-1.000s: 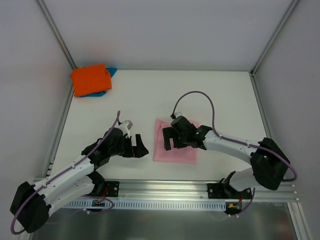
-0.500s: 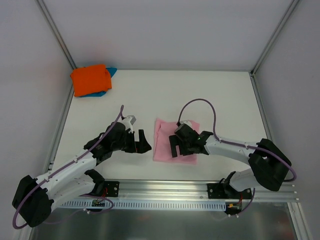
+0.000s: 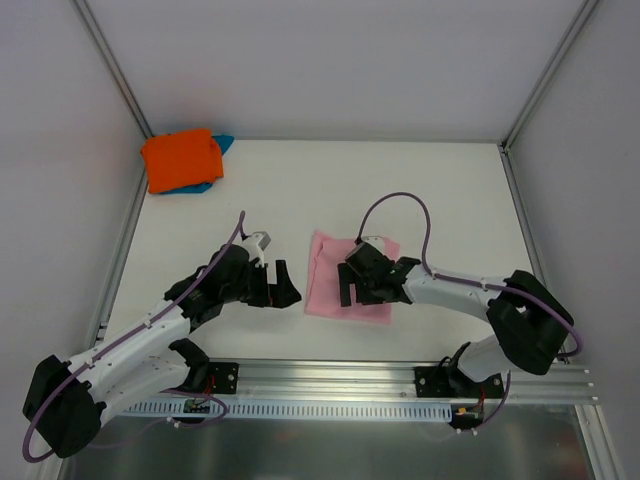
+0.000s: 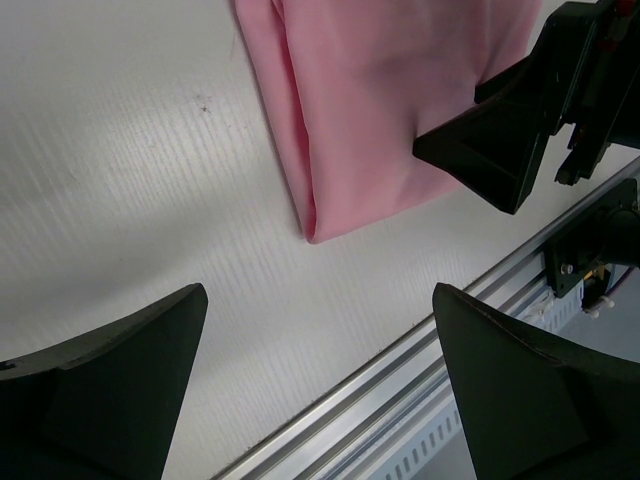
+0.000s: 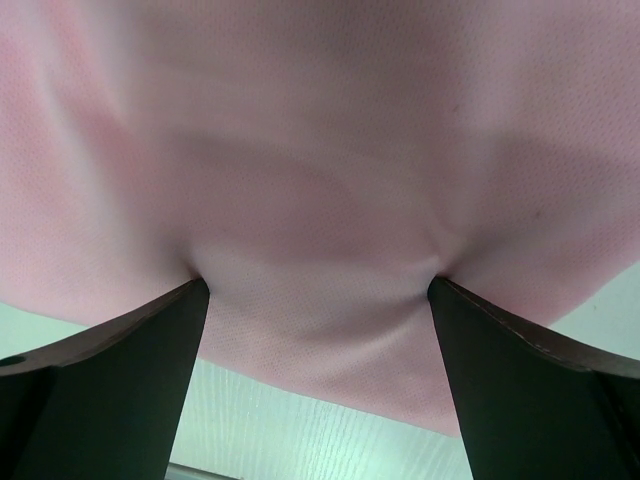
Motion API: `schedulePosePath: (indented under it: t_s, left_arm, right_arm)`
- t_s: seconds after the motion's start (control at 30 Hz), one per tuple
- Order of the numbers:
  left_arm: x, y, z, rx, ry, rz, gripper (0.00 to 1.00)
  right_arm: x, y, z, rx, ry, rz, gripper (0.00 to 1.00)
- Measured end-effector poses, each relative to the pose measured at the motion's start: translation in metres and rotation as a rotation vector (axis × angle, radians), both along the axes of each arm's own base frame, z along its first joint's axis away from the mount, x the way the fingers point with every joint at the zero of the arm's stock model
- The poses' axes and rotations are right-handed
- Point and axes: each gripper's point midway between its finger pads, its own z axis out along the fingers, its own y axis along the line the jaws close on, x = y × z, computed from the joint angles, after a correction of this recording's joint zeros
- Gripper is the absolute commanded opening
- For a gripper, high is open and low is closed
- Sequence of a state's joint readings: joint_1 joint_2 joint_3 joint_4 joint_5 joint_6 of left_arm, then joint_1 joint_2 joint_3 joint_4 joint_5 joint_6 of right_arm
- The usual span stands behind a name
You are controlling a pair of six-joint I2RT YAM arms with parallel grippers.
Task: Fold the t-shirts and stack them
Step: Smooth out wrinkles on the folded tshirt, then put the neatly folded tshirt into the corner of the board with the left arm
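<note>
Pink shirt (image 3: 322, 282) lies folded near the table's (image 3: 420, 190) front edge, and our right jaws have dropped onto it, spread wide, pressing the cloth. Our left jaws, spread and empty too, have edged in beside it. Stacking pickup looks next.

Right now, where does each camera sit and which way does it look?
Top external: fixed above and behind the arms, looking down at the table; left arm, right arm, pink t-shirt, orange t-shirt on teal-blue t-shirt.
Left wrist: on the left arm, looking down at the pink t-shirt's corner; open left fingers show.
Right wrist: on the right arm, close over the pink t-shirt; open right fingers touch it.
Shared: top and left wrist both see the right fingers on the pink t-shirt.
</note>
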State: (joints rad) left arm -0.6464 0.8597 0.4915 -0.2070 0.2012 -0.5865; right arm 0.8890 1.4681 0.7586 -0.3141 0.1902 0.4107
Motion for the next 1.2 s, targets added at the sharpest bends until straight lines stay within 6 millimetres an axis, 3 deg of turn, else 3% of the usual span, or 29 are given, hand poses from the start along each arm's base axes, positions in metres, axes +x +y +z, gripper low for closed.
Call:
schedulePosePath:
  t_s: [0.43,0.6,0.8,0.93,1.03,1.2]
  left_arm:
    - [0.002,-0.001,-0.012,0.028,0.032,-0.002,0.99]
    - [0.014,-0.007,-0.031,0.041,0.074,0.006,0.99]
    - [0.025,-0.024,-0.040,-0.002,0.087,-0.020,0.99]
    - [0.028,-0.032,-0.046,-0.016,0.109,-0.042,0.99]
    - [0.029,-0.036,-0.044,-0.027,0.109,-0.052,0.99]
    - [0.030,-0.037,-0.036,-0.043,0.089,-0.057,0.99]
  right_arm:
    - [0.020,-0.019,-0.001,-0.058,-0.009,-0.059,1.00]
    - [0.012,-0.028,0.004,-0.080,0.010,-0.059,0.99]
    - [0.001,-0.039,0.026,-0.094,0.002,-0.047,0.99]
    - [0.007,-0.030,0.050,-0.065,-0.034,-0.032,0.99]
    - [0.007,-0.012,0.065,-0.038,-0.059,0.011,0.99]
    - [0.004,0.028,0.064,-0.042,-0.041,0.100,0.99]
